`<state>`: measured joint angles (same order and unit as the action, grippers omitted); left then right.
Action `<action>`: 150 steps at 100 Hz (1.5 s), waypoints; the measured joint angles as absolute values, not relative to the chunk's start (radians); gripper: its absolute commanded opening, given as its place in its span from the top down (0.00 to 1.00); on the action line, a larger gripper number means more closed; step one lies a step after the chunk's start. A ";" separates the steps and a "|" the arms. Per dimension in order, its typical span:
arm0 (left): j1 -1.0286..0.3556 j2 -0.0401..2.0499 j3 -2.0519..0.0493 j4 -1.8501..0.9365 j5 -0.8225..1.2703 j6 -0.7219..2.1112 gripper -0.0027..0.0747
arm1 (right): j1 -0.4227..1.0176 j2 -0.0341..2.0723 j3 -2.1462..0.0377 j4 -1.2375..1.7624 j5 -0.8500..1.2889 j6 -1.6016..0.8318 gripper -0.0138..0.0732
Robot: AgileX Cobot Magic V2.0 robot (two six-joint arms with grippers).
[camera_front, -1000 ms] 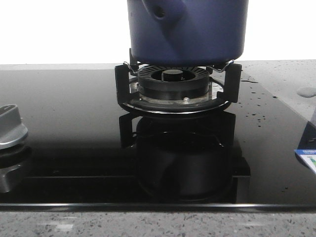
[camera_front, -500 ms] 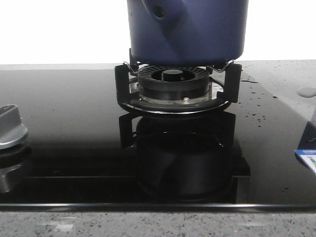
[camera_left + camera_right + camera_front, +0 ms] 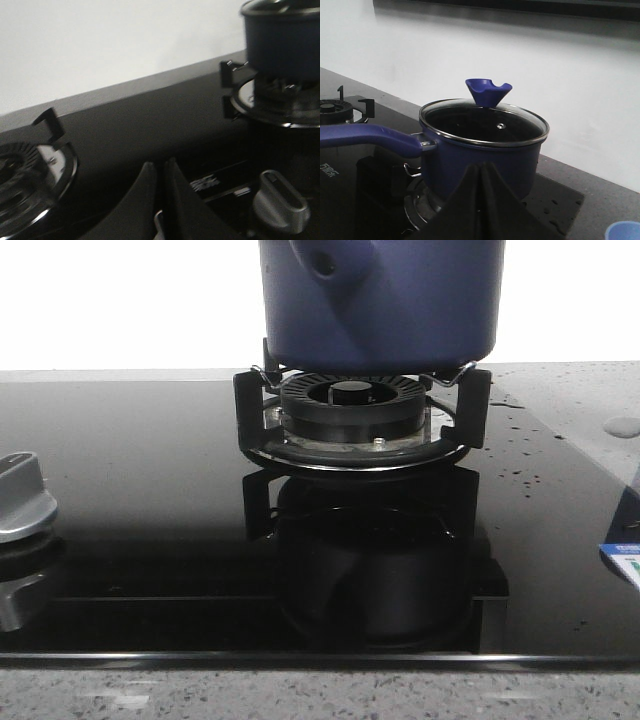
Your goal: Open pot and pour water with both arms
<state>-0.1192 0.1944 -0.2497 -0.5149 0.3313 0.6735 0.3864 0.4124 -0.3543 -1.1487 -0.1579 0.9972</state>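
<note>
The navy saucepan (image 3: 482,150) sits on the burner grate (image 3: 360,405) with its glass lid (image 3: 484,125) still on, so the opening step is not yet begun. In the right wrist view the right gripper (image 3: 482,172) has its two fingers pressed together and holds nothing — the saucepan stands straight beyond the tips, its blue lid knob (image 3: 488,91) above and past them, the long handle (image 3: 370,137) running off to one side. The left gripper (image 3: 161,172) is likewise closed and empty; the saucepan lies well apart from it, far off to one side of its tips, with a stove knob (image 3: 280,202) nearer on that same side and a second burner (image 3: 25,170) on the other.

The risks, as I judge them: reaching for the lid knob with the jaws closed would nudge the lid or tip it rather than grasp it. The knob flares upward, so a low or off-centre pinch could slip. The handle overhangs the grate — a bump there could swing the saucepan on its supports. Droplets on the glass hob (image 3: 540,450) suggest slick surfaces.
</note>
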 measured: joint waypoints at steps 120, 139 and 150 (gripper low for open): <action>-0.119 -0.003 0.001 -0.042 0.326 0.056 0.99 | 0.386 0.412 -0.354 -1.149 -0.151 0.997 0.92; -0.119 -0.003 0.001 -0.042 0.326 0.056 0.99 | 0.386 0.412 -0.354 -1.149 -0.151 0.997 0.92; -0.119 -0.003 0.001 -0.042 0.326 0.056 0.99 | 0.386 0.412 -0.354 -1.149 -0.151 0.997 0.92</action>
<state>-0.1190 -0.0032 0.0014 -0.0418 0.3258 0.0557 0.3864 0.4124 -0.3543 -1.1487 -0.1513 0.9972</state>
